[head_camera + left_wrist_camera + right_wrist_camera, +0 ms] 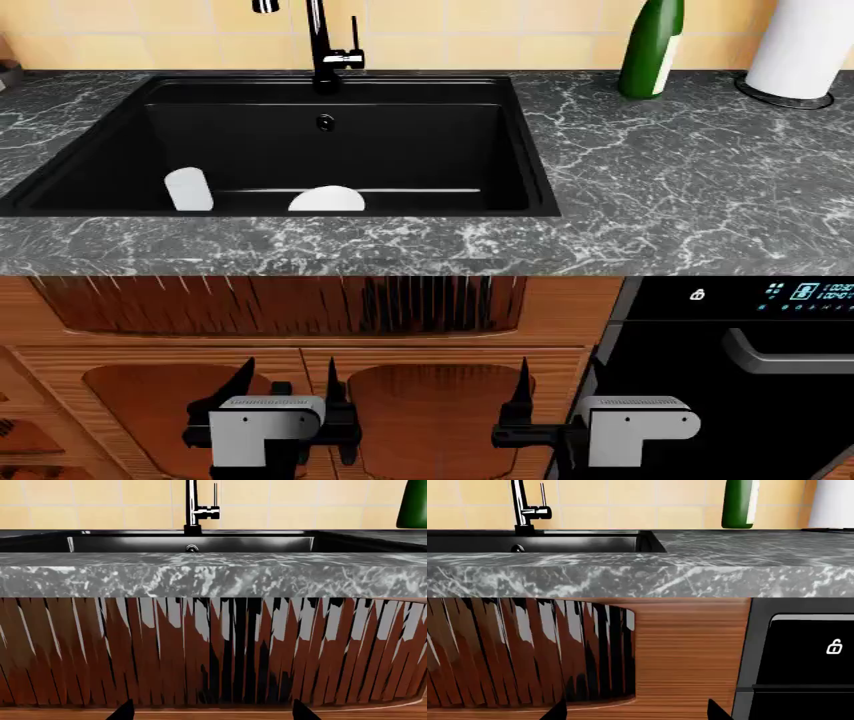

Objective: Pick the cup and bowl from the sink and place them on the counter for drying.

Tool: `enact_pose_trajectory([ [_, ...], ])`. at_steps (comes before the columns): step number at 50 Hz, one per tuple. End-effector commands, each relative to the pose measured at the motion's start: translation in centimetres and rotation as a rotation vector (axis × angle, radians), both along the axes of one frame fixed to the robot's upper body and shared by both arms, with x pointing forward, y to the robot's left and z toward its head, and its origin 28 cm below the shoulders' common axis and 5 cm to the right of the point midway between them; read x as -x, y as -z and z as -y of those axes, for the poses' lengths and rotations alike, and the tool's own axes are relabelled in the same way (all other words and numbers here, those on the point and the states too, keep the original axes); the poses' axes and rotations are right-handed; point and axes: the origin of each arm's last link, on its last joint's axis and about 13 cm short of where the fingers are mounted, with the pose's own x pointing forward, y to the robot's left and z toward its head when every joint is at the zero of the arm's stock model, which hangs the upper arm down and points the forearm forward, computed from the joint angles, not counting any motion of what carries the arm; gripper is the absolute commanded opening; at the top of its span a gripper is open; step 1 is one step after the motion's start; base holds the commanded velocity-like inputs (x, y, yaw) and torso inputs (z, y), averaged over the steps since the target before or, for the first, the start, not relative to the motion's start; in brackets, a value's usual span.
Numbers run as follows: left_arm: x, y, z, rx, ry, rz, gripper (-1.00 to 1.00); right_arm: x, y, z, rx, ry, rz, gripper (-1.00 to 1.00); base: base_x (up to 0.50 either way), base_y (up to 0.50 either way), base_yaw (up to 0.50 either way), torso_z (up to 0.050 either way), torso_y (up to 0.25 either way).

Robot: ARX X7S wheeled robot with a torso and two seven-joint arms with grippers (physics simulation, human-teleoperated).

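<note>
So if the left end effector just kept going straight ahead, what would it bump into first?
Probably the ribbed wooden cabinet front under the counter. The left end effector points at that panel, well below the sink, though the gap is hard to judge.

Left gripper, right gripper: grey housings (boxy), black pointed fingers.

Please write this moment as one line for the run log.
cup, bowl: in sink | left tool, right tool: open, empty, below counter
</note>
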Motion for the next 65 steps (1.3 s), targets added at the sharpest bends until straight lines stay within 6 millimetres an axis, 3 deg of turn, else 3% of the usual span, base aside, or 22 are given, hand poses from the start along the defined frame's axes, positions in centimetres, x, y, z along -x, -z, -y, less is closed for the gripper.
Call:
enact_pose_trajectory([
  [1, -0.26, -0.15, 0.26, 0.003, 0.001, 0.0, 1.0, 0.07, 0.05, -0.11, 0.02, -0.002, -0.002, 1.0, 0.0, 0.0, 0.0, 0.0, 0.0],
  [24, -0.55, -0.27, 0.28, 0.02, -0.018, -0.01, 1.0, -0.1, 0.07, 0.09, 0.025, 0.003, 0.002, 1.0, 0.0, 0.02, 0.0, 0.0, 0.0],
  [54, -0.06, -0.02, -0.19, 0.017, -0.017, -0.015, 1.0, -0.1, 0.17, 0.06, 0.024, 0.003, -0.003, 1.0, 0.0, 0.5, 0.0, 0.0, 0.0],
  [65, -0.22, -0.05, -0.09, 0.025, -0.02, -0.021, 1.0, -0.08, 0.24, 0.12, 0.027, 0.009, -0.007, 1.0, 0.04, 0.01, 0.0, 0.0, 0.0],
])
